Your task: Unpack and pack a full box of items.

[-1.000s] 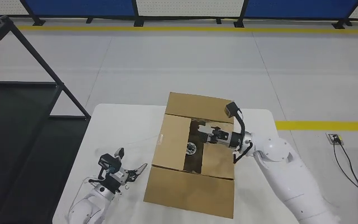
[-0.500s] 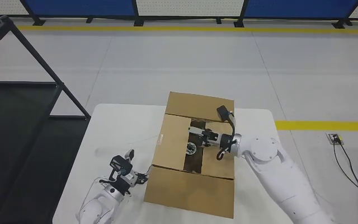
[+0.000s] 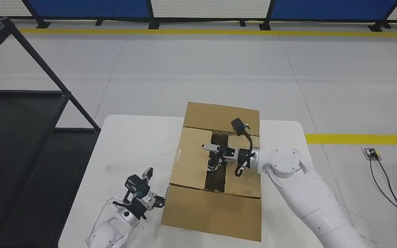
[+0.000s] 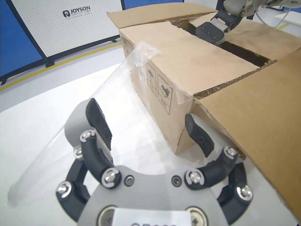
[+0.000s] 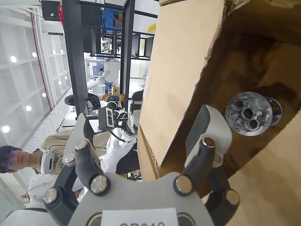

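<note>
The cardboard box (image 3: 214, 170) sits in the middle of the white bench (image 3: 130, 142). Its left flap (image 3: 192, 158) and right flap (image 3: 243, 178) are folded in with a dark gap between them, and its near flap (image 3: 211, 214) is turned outward. The right hand (image 3: 211, 150) hangs over that gap with its fingers spread wide, gripping nothing. In the right wrist view one finger (image 5: 207, 128) is down inside the box and the other is outside it, so the edge of the left flap stands between them; whether either touches it cannot be told. Deeper inside the box lies a round grey metal part (image 5: 248, 114) with holes through its face. The left hand (image 4: 143, 118) is low over the bench at the box's near left corner, fingers likewise parted and empty, one fingertip just beside the corner under the near flap. A strip of clear plastic film (image 4: 112, 90) trails from the box's side down onto the bench.
</note>
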Available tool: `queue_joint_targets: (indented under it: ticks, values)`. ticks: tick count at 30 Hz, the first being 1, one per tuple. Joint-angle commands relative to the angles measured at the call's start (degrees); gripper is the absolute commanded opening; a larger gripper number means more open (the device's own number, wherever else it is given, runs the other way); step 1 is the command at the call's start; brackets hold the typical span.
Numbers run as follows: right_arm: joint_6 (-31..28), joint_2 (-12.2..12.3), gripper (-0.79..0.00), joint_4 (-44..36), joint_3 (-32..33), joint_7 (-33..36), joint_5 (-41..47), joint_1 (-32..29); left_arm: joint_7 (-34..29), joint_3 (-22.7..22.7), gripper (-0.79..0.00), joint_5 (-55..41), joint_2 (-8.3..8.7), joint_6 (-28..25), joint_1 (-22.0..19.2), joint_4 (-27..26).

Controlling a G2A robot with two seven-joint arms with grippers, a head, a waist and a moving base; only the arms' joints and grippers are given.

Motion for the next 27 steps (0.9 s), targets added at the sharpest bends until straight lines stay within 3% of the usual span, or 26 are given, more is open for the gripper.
queue_joint_targets:
  ticks: [1, 13, 27]
  values:
    - [0.11, -0.31, 0.0, 0.62, -0.51, -0.11, 0.09, 0.39, 0.25, -0.2, 0.0, 0.23, 0.0, 0.35, 0.15, 0.15]
    - [-0.29, -1.97, 0.0, 3.62, -1.19, -0.79, 4.29, 2.09, 2.28, -5.52, 0.0, -3.44, 0.38, 1.38, 1.8, 0.19]
    - [-1.77, -3.54, 0.0, 5.07, 1.7, 8.39, 21.36, 3.08, 3.02, -9.88, 0.0, -6.24, 0.71, 0.51, 3.66, -0.68]
